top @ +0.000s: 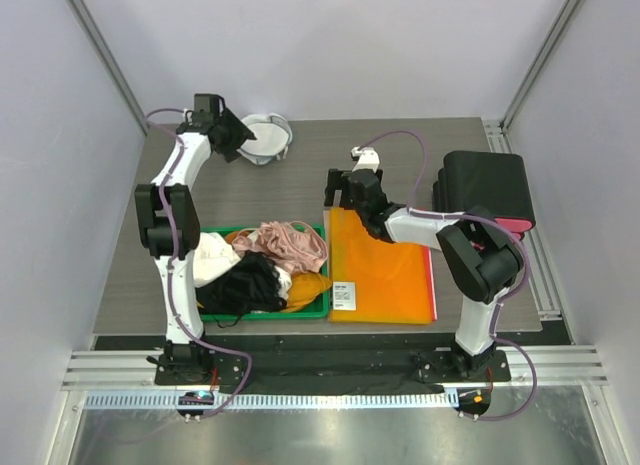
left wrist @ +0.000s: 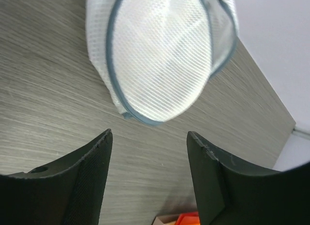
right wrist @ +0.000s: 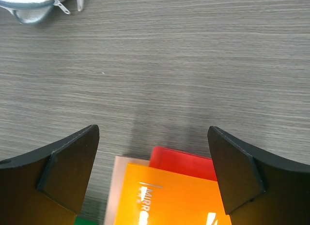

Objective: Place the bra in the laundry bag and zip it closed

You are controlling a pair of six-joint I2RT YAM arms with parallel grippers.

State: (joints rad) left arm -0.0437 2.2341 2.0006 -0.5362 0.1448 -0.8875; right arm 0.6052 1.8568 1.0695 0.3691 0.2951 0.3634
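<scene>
Grey wood-grain surface (top: pixel 270 195) is carrying everything. Orange folder (top: pixel 385 270) is lying R of centre. Green tray (top: pixel 322 307) is sitting just beside it on the L, holding a clothes pile. Bra (top: pixel 250 285), black, is lying in that tray twd the near side. Laundry bag (left wrist: pixel 160 55), white mesh, is resting at the far edge. Left gripper (left wrist: pixel 149 138) is hovering just by the bag, jaws apart, gripping nothing. Right gripper (right wrist: pixel 152 133) is hanging over the folder's far edge, jaws wide, empty.

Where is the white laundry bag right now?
In the top view the laundry bag lies near the far edge of the table, left of centre, just beside the left gripper; the left wrist view shows it ahead of the fingers.
</scene>
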